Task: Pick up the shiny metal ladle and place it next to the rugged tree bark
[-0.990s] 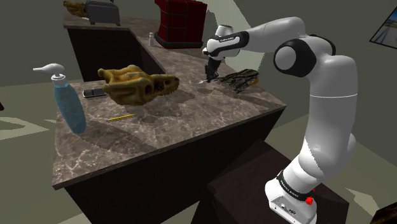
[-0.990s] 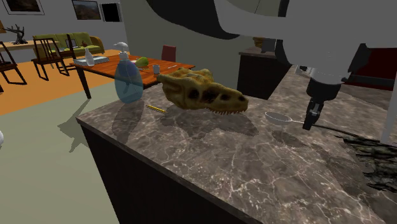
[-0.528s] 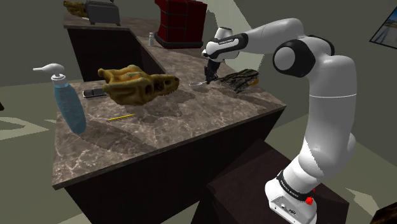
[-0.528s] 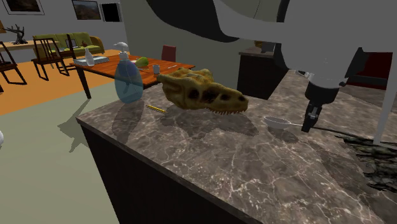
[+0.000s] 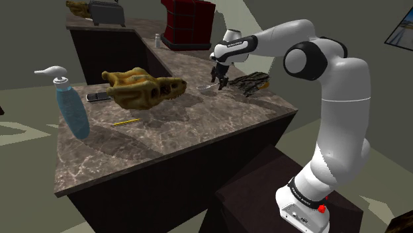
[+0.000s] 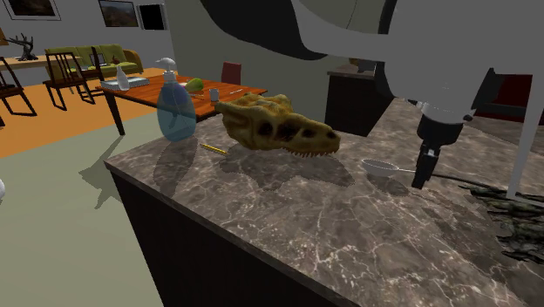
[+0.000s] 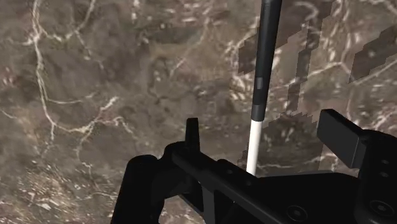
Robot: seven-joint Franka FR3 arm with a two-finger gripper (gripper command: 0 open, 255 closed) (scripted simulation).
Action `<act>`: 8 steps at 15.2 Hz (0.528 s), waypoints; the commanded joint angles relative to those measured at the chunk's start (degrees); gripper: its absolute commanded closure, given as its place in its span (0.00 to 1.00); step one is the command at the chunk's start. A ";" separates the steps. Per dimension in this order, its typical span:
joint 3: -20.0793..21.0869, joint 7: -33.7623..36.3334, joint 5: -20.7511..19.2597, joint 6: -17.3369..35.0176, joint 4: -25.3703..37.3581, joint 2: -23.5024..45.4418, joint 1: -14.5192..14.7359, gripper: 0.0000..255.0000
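The metal ladle (image 5: 204,87) lies on the brown marble counter (image 5: 165,132), its bowl (image 6: 379,165) toward the skull and its handle running toward the dark tree bark (image 5: 250,82) (image 6: 514,218) close by. My black gripper (image 5: 218,81) (image 6: 421,179) stands low over the handle. In the wrist view the gripper (image 7: 266,130) is open. The thin ladle handle (image 7: 256,137) passes between its fingers, and neither finger (image 7: 191,130) touches it.
A brownish dinosaur skull (image 5: 142,87) (image 6: 275,126) lies mid-counter. A blue pump bottle (image 5: 69,106) (image 6: 177,109) stands near the far corner, with a yellow pencil (image 5: 124,122) beside it. A red block (image 5: 187,20) and a toaster (image 5: 106,11) stand on the back counter.
The gripper carried the ladle a little toward the skull and lower, set it on the counter, and its fingers have parted from the handle.
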 commanded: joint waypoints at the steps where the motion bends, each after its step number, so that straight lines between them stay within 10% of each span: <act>1: -0.01 -0.14 0.05 0.08 0.04 0.16 -0.12 0.00; 8: -0.37 0.23 -0.56 -5.31 1.96 -3.34 -0.02 0.00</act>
